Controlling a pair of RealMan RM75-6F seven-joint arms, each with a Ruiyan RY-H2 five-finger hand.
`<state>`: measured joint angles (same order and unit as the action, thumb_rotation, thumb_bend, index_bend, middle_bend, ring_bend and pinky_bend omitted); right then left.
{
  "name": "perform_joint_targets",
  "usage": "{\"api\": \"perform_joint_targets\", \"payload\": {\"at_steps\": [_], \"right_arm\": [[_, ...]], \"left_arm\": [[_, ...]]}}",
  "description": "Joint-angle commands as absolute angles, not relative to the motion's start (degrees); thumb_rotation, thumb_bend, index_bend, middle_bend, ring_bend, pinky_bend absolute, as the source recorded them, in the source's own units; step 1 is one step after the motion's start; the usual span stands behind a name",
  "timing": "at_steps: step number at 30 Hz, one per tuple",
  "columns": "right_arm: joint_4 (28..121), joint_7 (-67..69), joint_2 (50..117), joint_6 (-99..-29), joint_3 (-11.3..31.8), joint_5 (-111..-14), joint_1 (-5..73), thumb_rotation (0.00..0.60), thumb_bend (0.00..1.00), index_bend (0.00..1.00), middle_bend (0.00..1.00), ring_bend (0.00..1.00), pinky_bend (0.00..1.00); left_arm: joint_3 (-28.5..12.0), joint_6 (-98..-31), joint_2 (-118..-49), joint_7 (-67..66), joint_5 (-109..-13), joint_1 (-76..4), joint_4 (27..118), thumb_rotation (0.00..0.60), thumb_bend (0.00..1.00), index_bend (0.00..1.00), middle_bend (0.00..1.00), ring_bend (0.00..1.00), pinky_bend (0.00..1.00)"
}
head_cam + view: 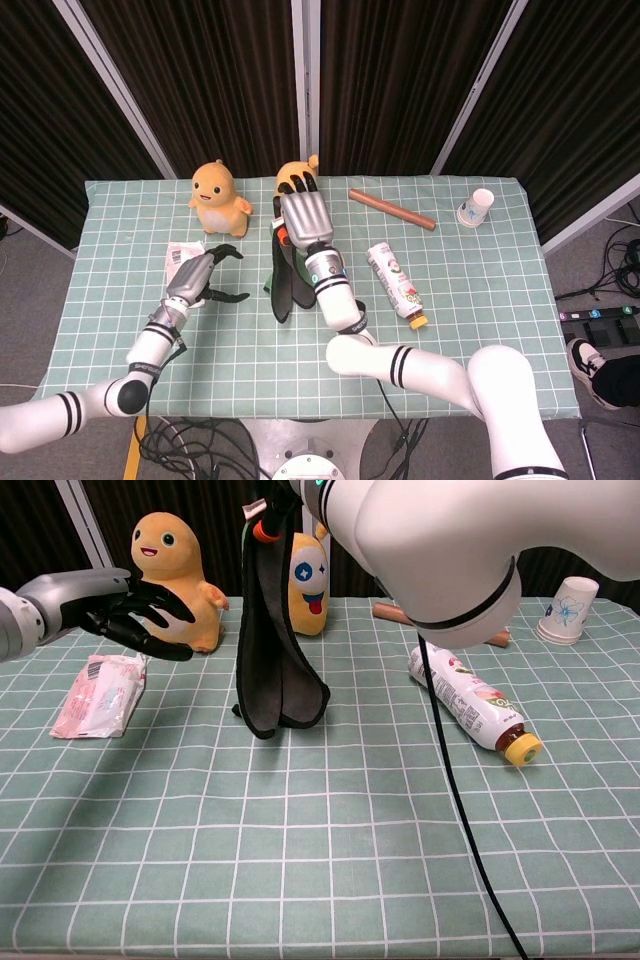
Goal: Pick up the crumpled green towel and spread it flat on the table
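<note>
The green towel (272, 630) hangs in long dark folds from my right hand (303, 213), which grips its top edge high above the table. Its lower end (283, 296) just clears or brushes the cloth. In the chest view the right forearm fills the upper right. My left hand (125, 608) hovers with fingers spread to the left of the towel, above the pink packet, holding nothing. In the head view this left hand (200, 275) sits left of the hanging towel.
A pink snack packet (98, 694) lies at the left. Two orange plush toys (175, 580) (304, 580) stand at the back. A bottle (472, 707) lies on its side at the right, with a brown stick (392, 209) and a paper cup (565, 609) behind it.
</note>
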<state>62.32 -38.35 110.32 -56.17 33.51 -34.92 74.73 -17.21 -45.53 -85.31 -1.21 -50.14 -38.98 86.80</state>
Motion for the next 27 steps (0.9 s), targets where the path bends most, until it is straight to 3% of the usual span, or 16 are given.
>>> {"api": "perform_joint_targets", "payload": {"at_steps": [1, 6, 13, 27], "right_arm": [[61.4, -38.7, 111.2, -56.7, 33.9, -34.4, 75.9, 0.600, 0.50, 0.71, 0.24, 0.09, 0.06], [58.6, -39.0, 113.6, -58.1, 34.8, -33.5, 78.2, 0.600, 0.49, 0.71, 0.24, 0.09, 0.06], [54.7, -40.2, 117.6, -60.6, 34.8, -33.6, 81.1, 0.600, 0.48, 0.71, 0.24, 0.09, 0.06], [49.4, -43.2, 120.3, -69.7, 31.1, -45.9, 83.9, 0.594, 0.47, 0.76, 0.25, 0.11, 0.06]], "left_arm": [[-17.8, -44.2, -84.5, -0.6, -48.3, -40.0, 87.4, 0.391, 0.00, 0.32, 0.26, 0.19, 0.24], [-17.3, -43.4, -84.2, -1.3, -46.1, -41.3, 87.4, 0.376, 0.00, 0.32, 0.26, 0.19, 0.24], [-16.2, -43.2, -84.2, -3.8, -41.8, -43.6, 87.1, 0.284, 0.00, 0.32, 0.26, 0.19, 0.24], [-15.2, -44.5, -86.1, -4.2, -39.3, -44.9, 84.2, 0.217, 0.00, 0.32, 0.26, 0.19, 0.25]]}}
